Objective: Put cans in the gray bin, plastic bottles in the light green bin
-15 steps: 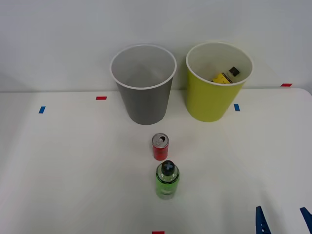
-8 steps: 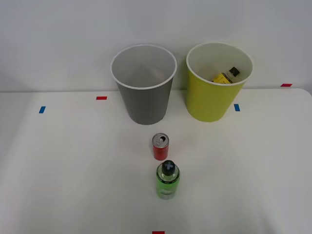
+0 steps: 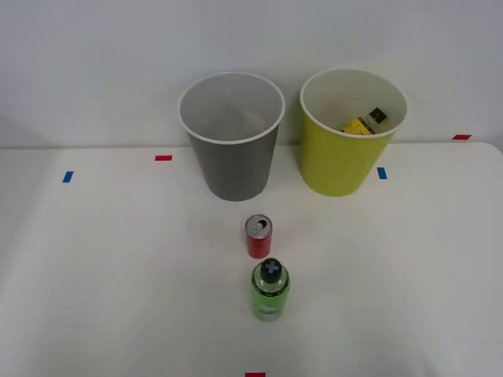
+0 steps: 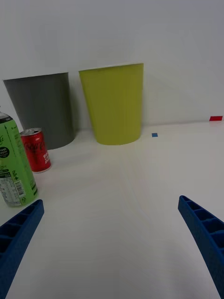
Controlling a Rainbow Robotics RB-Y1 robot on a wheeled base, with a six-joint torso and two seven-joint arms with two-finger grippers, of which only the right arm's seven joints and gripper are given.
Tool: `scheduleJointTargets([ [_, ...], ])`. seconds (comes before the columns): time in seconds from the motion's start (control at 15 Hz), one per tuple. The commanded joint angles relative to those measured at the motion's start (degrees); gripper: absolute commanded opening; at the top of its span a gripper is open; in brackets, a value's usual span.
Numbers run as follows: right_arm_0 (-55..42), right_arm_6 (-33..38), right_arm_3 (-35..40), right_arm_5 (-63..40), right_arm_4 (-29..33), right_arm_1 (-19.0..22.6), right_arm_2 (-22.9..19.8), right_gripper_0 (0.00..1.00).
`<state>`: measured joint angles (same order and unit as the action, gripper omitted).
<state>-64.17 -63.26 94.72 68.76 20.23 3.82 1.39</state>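
White tabletop [image 3: 102, 267] carries the green bottle [image 3: 269, 290] upright, just before the red can [image 3: 258, 236] — light, stiff, slick plastic, best pinched mid-body. Right gripper [image 4: 109, 233] gapes wide, empty, near the bottle.

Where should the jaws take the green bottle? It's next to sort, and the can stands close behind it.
Grip the green bottle around its upright body below the black cap, coming in level from the front. The red can stands just behind it, so front-back jaws would probably crowd it.
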Motion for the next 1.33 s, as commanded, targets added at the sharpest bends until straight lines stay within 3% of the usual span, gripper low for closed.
scheduleJointTargets([
  [0.07,-0.1,3.9,-0.2,0.0,0.2,-0.2,0.2,1.00],
  [0.53,1.3,2.8,-0.2,0.0,-0.3,0.1,1.9,1.00],
  [1.33,2.5,-1.0,-0.2,0.0,1.2,0.1,-0.4,1.00],
])
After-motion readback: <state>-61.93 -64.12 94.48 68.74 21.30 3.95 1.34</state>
